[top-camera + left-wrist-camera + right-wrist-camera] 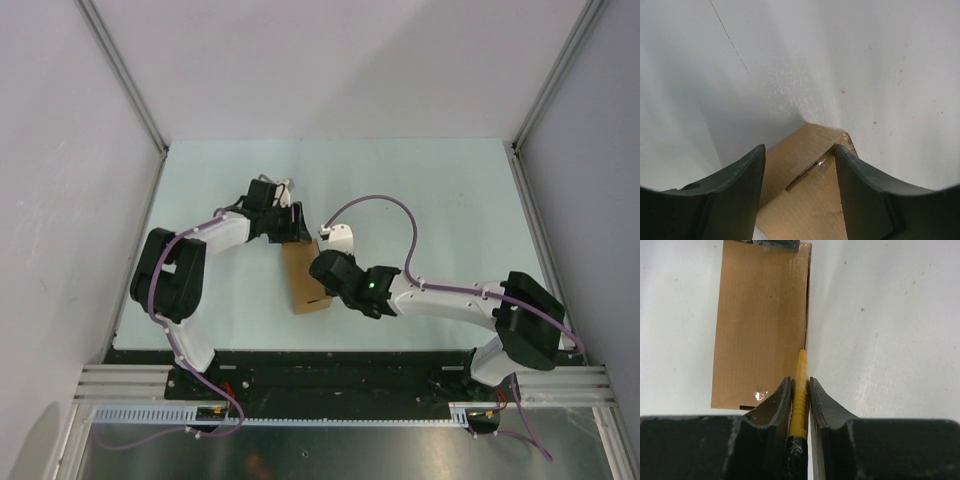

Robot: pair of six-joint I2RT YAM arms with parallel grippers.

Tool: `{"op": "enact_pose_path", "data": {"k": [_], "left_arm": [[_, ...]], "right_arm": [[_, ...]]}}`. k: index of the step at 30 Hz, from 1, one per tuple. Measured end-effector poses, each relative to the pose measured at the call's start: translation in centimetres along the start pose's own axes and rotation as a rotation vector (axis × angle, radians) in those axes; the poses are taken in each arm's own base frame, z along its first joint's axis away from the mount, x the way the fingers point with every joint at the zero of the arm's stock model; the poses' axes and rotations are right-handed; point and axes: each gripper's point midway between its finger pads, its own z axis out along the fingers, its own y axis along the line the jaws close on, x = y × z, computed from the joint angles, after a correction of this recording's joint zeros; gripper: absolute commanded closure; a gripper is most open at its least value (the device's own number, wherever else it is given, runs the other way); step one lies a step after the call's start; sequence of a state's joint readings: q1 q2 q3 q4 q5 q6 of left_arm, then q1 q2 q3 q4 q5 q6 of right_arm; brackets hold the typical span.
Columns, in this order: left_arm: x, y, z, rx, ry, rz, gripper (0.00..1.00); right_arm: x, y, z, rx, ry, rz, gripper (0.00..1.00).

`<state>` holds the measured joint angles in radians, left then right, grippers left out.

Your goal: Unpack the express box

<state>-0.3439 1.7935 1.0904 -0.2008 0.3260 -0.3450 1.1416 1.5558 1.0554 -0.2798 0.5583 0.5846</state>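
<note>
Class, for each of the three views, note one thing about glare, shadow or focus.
Top view: even, soft lighting, the express box sharp. Left wrist view: near fingers dark and blurred, a grey shadow on the table beyond them. Right wrist view: a small glare spot on the box's near end, the utility knife slightly soft up close.

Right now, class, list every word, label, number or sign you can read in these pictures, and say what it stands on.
None can be read.
Express box: plain brown cardboard, no print; the pale spot near its lower edge is too blurred to tell.
Utility knife in the right claw: yellow, no lettering.
Table: bare, only specks.
</note>
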Motion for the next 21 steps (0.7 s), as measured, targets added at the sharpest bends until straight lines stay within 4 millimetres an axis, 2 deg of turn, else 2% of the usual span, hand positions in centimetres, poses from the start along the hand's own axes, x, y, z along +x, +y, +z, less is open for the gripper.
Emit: {"op": "enact_pose_path", "data": {"k": [9, 14, 21], "left_arm": [[-0.1, 0.1, 0.1, -0.014, -0.005, -0.019, 0.39], [-0.2, 0.1, 0.1, -0.027, -0.014, -0.033, 0.39], [-0.4, 0.2, 0.3, -0.033, -0.025, -0.046, 0.36]], "right_arm": [[1.8, 0.1, -1.3, 0.015, 0.053, 0.012, 1.0], [2.9, 0.3, -3.2, -0.002, 0.102, 0.004, 1.0], [3.1, 0.7, -4.8, -0.026, 0.11, 0.008, 1.0]]}}
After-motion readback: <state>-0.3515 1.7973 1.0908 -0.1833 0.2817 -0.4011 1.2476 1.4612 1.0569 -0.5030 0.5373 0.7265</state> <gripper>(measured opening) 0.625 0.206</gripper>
